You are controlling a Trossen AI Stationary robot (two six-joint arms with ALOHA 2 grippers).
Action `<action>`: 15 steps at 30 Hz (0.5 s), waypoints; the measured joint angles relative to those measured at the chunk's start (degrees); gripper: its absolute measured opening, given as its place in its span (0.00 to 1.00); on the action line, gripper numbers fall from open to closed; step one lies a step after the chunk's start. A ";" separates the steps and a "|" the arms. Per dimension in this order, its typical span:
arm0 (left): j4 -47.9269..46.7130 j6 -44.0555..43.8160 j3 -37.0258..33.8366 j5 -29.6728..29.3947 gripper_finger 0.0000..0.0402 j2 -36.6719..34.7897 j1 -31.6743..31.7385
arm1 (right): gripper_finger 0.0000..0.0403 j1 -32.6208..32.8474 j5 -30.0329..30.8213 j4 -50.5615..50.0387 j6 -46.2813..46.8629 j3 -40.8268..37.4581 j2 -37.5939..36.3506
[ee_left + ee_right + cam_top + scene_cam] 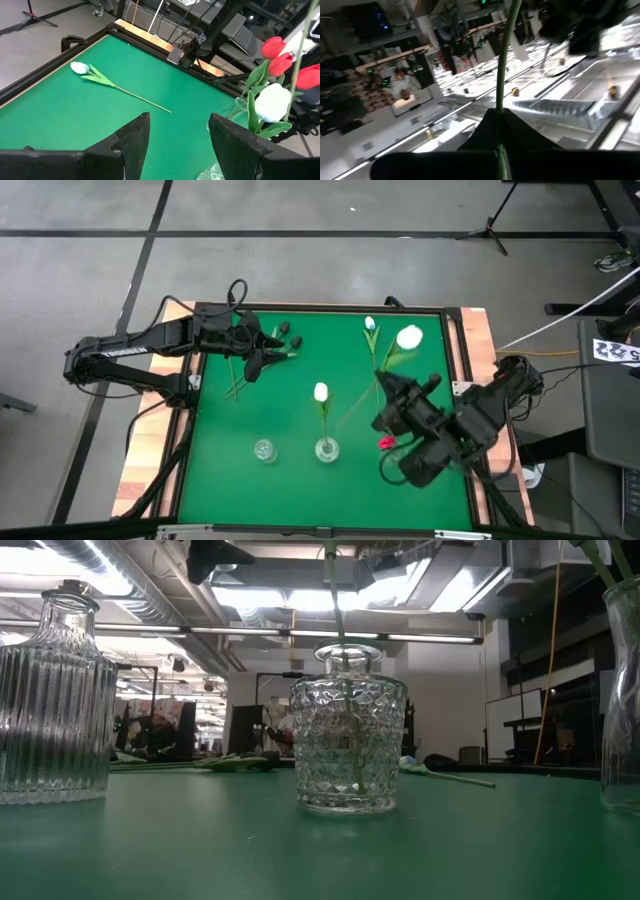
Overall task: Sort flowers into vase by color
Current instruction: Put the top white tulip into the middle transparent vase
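Green table mat with black frame, wooden table edges at 3 and 9 o'clock. Grey concrete floor with dark seams at 12. Tripod legs at 1 o'clock. Black cabinet with a tag at 3, white cable beside it.

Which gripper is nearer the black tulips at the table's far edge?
Left. The left gripper hangs open right beside the black tulips. The right gripper, shut on a green stem, is across the table, near the white flowers.
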 joint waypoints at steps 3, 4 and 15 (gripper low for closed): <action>0.02 -0.01 0.00 -0.06 0.50 0.00 0.00 | 0.00 2.32 0.00 0.51 0.16 0.00 0.74; 0.00 -0.02 0.00 -0.29 0.50 0.00 0.00 | 0.00 3.24 0.11 1.13 0.15 0.00 0.92; 0.00 0.20 0.00 -0.90 0.50 0.00 0.00 | 0.00 13.57 2.80 16.03 3.25 0.02 3.46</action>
